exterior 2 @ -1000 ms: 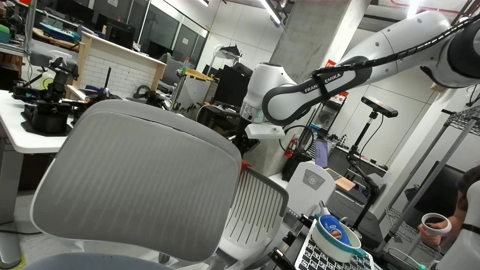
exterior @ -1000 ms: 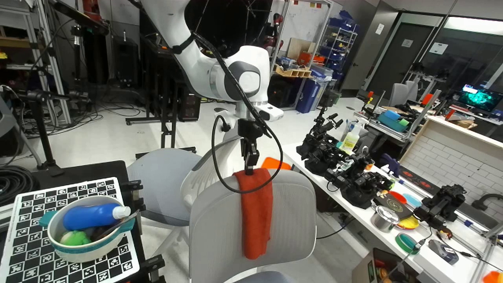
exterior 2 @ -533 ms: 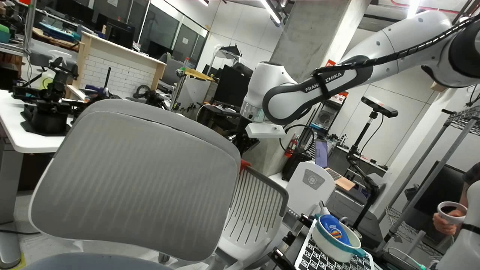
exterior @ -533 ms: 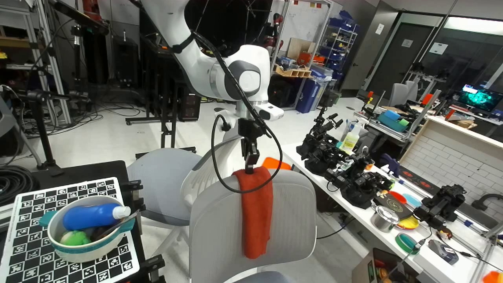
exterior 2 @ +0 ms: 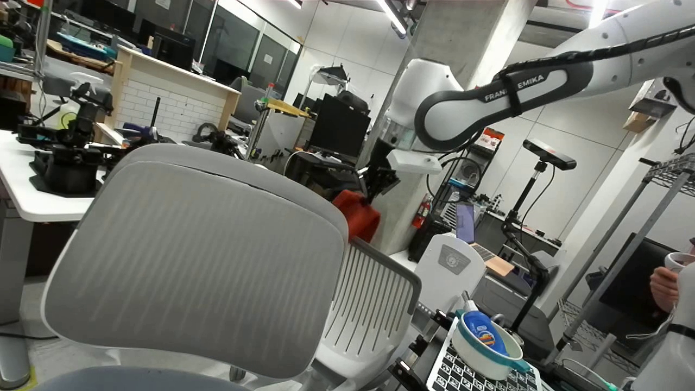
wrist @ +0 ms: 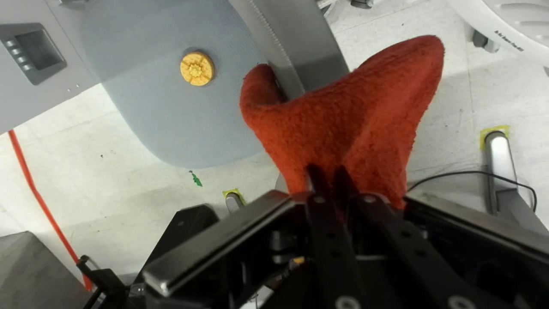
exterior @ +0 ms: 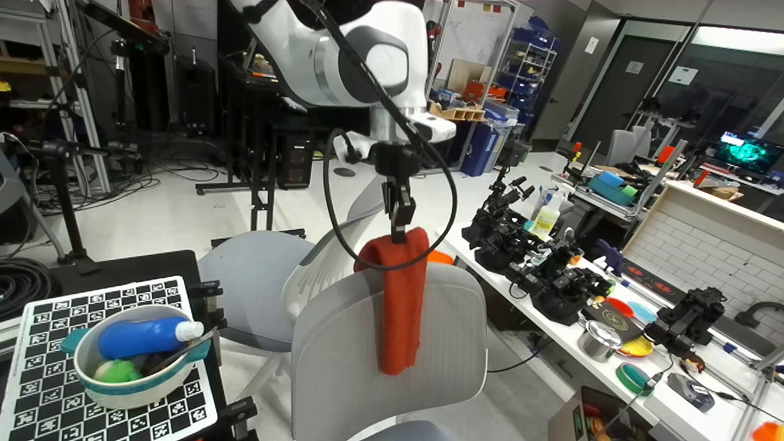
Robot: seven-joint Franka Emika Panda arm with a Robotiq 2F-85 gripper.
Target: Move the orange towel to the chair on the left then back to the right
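Note:
The orange-red towel (exterior: 403, 312) hangs long and folded in front of a grey chair backrest (exterior: 453, 334), its top lifted above the backrest's upper edge. My gripper (exterior: 398, 237) is shut on the towel's upper part, with fabric bulging on both sides. In an exterior view the towel (exterior 2: 355, 216) shows above the slatted back (exterior 2: 374, 293) of that chair, below my gripper (exterior 2: 369, 198). In the wrist view the fingers (wrist: 329, 171) pinch the towel (wrist: 343, 124). A second grey chair (exterior 2: 201, 255) stands beside it; its seat (exterior: 254, 282) also shows.
A pot (exterior: 131, 392) with a blue bottle (exterior: 144, 337) stands on a checkered board (exterior: 46, 367). A white table (exterior: 539, 331) with black devices stands on the other side. A yellow round object (wrist: 196, 68) lies on a chair seat. A cable loops around the gripper.
My gripper has risen and lifted the towel, whose lower end hangs higher than before. The towel's top has left the backrest edge. The chair under it has shifted slightly.

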